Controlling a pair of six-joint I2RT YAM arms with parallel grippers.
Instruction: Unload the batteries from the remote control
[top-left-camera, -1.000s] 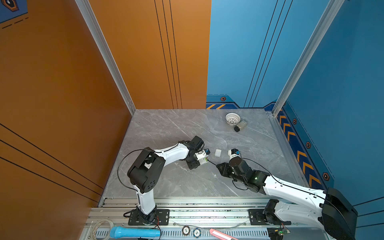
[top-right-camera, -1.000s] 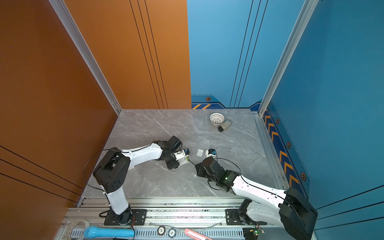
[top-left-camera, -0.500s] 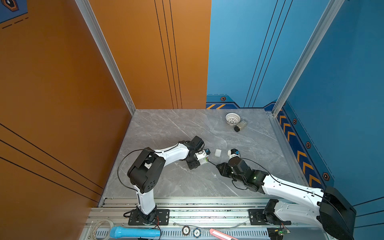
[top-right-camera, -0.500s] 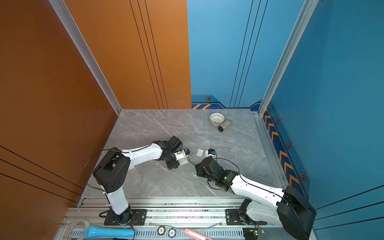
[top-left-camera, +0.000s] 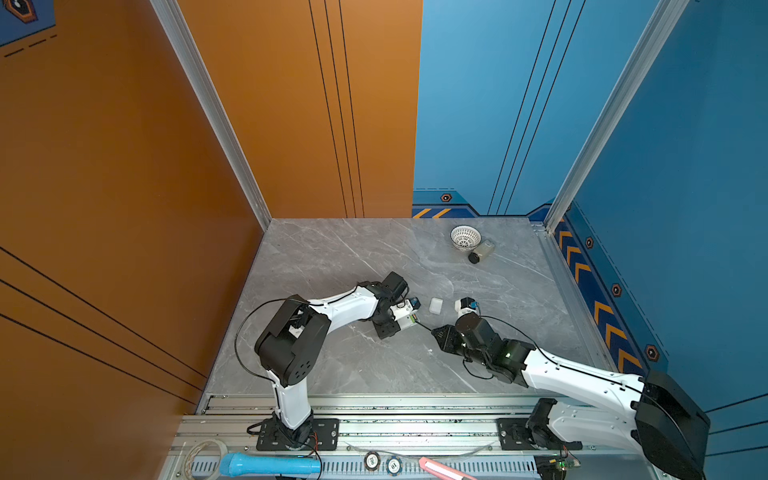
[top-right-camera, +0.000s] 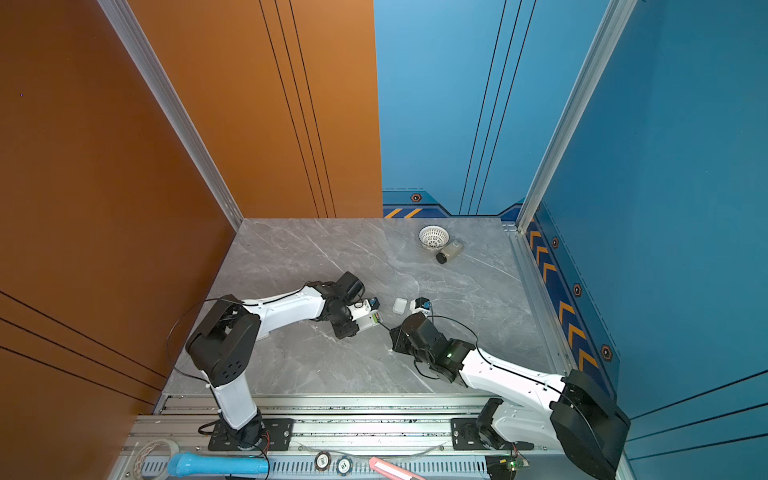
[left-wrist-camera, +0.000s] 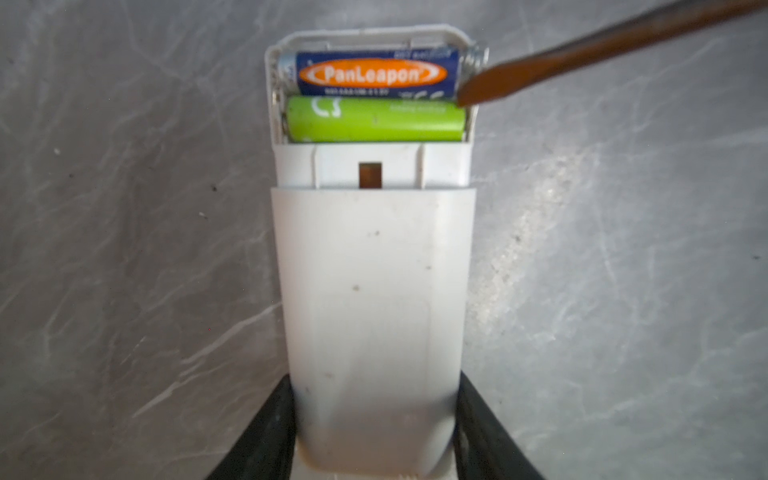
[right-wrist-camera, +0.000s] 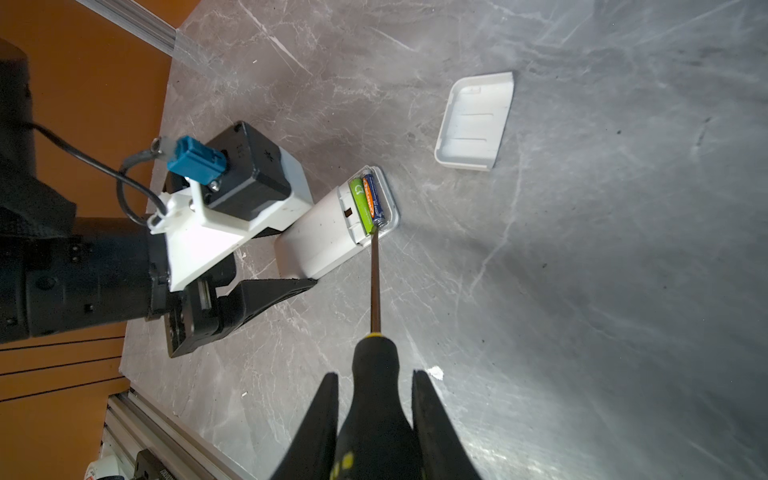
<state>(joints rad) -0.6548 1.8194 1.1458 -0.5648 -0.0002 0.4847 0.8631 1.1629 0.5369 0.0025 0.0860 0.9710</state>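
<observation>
Screwdriver (right-wrist-camera: 374, 282) tip at blue battery (left-wrist-camera: 376, 75) (green battery (left-wrist-camera: 374, 119) alongside) in remote (left-wrist-camera: 372, 291).

Probably a robotics lab test cell: orange panels (top-left-camera: 124, 166) and blue panels (top-left-camera: 685, 166) on aluminium posts (top-left-camera: 210, 108) wall in a grey marble-look surface (top-left-camera: 332, 257). A left arm (top-left-camera: 345, 305) and right arm (top-left-camera: 582, 374) are bolted to a slotted aluminium rail (top-left-camera: 415, 419), and hazard chevrons (top-left-camera: 604, 309) line the blue wall's base.

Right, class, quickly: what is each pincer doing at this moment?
Left pincer: closed, holding the white remote control.
Right pincer: closed, holding the screwdriver by its handle.
</observation>
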